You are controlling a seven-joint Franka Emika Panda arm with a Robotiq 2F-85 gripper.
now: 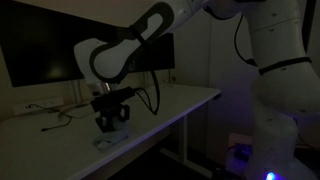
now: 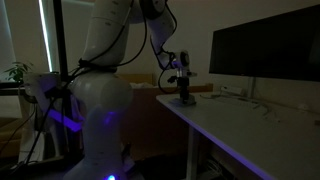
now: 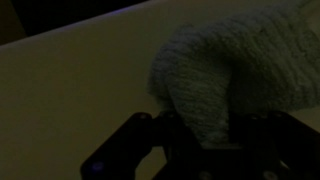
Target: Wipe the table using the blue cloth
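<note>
One step in hand: the grasp, we judge. Wiping has not begun.
Cloth: the blue cloth [image 3: 240, 70] lies rumpled on the table [image 1: 178, 100] near its front edge, directly beneath the arm's tip in both exterior views.
Gripper: the gripper [image 3: 205, 140] is down over the cloth. In the wrist view its fingers [image 3: 165, 130] flank a raised fold and seem to touch it. In this dim light we cannot tell whether the fold is firmly pinched.
Next move: we would want a sure hold first, then press the cloth flat and sweep it along the bare top.
Caution: thin cables [image 1: 55, 120] lie further back by the monitor [image 1: 40, 55], so we would steer the strokes clear of them.
</note>
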